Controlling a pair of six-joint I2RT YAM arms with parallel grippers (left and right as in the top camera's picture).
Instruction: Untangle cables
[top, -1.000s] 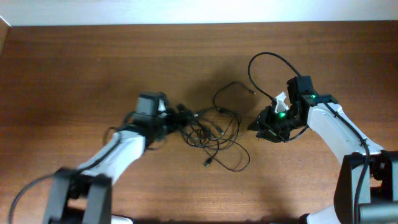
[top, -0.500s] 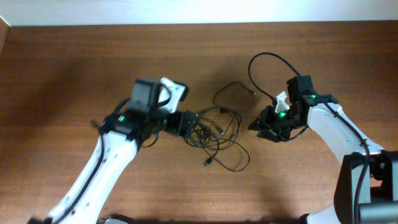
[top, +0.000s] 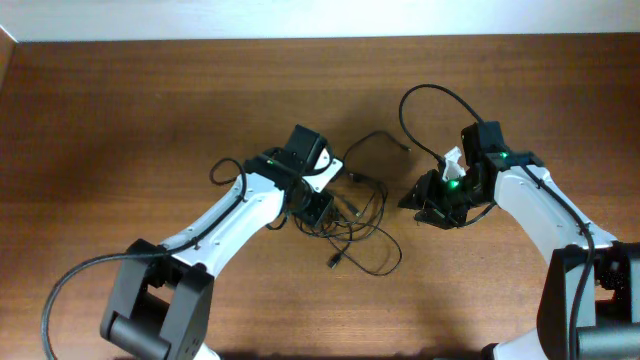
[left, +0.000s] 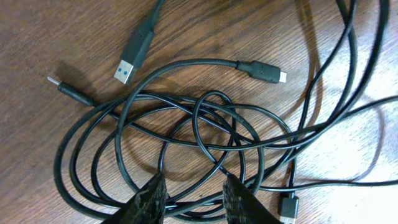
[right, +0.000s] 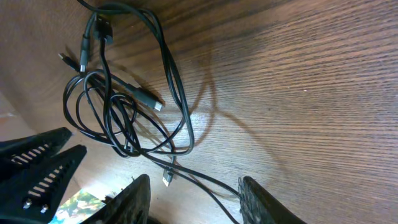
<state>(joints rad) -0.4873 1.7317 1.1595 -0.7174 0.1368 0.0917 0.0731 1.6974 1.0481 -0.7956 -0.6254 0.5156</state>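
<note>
The cables (top: 356, 216) lie in one loose black tangle in the middle of the wooden table (top: 120, 110). My left gripper (top: 318, 207) is down on the tangle's left side. In the left wrist view the coiled cables (left: 186, 124) fill the frame. The left gripper (left: 194, 200) is part closed, its fingertips (left: 151, 198) still apart with several strands crossing between them. A silver-tipped USB plug (left: 133, 55) and a small plug (left: 266, 72) lie loose. My right gripper (top: 421, 204) sits just right of the tangle. In its own view the right gripper (right: 199, 200) stands open over two strands of the cables (right: 124, 118).
A thicker black cable of the right arm (top: 432, 94) loops up behind the right gripper. A thin cord end (top: 376, 137) reaches toward the back. The table's back edge meets a white wall (top: 320, 18). The left arm's housing (right: 37, 163) shows at the right wrist view's left edge.
The left arm has swung right from the tangle's left edge onto the tangle, and its fingers have drawn closer together. The right arm has stayed in place.
</note>
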